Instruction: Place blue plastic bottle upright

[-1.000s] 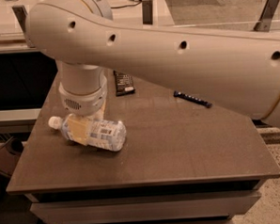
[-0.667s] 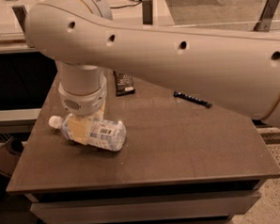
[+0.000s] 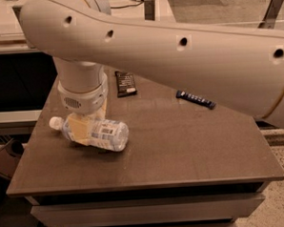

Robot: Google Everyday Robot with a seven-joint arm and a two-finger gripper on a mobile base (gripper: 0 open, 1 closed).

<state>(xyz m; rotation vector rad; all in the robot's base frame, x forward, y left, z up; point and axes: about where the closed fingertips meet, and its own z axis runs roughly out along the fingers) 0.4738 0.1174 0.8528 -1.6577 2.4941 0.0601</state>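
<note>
Camera view: the blue plastic bottle point(image 3: 107, 135) is lying on its side on the left part of the table point(image 3: 182, 151), with its white cap pointing left. The gripper point(image 3: 83, 128) is hanging down from the white arm point(image 3: 177, 51) and covering the bottle's cap-side half. Clamped or loose: clamped. A black wrapper point(image 3: 125, 83) and a dark-blue wrapper point(image 3: 195, 98) are lying farther back.

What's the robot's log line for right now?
blue plastic bottle: lying sideways on table | gripper: over its cap-end half | upright: not yet
</note>
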